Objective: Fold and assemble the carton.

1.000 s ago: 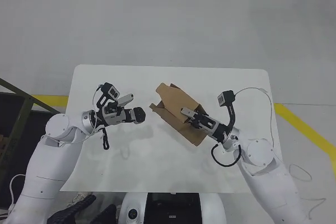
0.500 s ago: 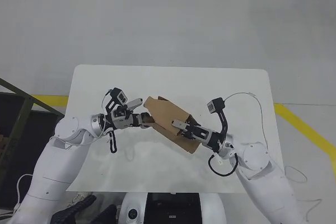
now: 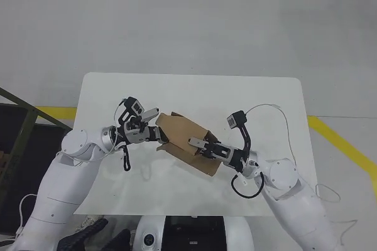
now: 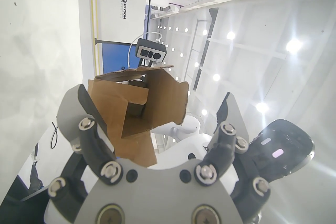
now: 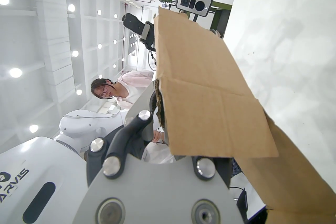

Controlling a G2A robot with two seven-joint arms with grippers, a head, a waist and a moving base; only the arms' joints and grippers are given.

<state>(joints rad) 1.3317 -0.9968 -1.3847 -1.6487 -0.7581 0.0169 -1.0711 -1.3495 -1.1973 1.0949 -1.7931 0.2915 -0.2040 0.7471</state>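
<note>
The brown carton (image 3: 185, 137) is held tilted well above the middle of the white table, partly unfolded, with its flaps loose. My right gripper (image 3: 200, 143) is shut on the carton's right-hand panel. In the right wrist view that panel (image 5: 204, 93) covers one finger, and the other finger (image 5: 147, 114) presses its edge. My left gripper (image 3: 159, 133) is at the carton's left end and open. In the left wrist view the carton's open end (image 4: 147, 101) sits between the spread fingers, against one pad (image 4: 81, 101).
The white table (image 3: 251, 100) has bare surface all round the carton. A dark green rack (image 3: 12, 125) stands off the table's left edge. Yellow floor tape (image 3: 349, 147) runs to the right. A white cable (image 3: 283, 116) loops over the right arm.
My right gripper has carried the carton left and nearer the front. My left gripper has moved right, and its open fingers now straddle the carton's left end.
</note>
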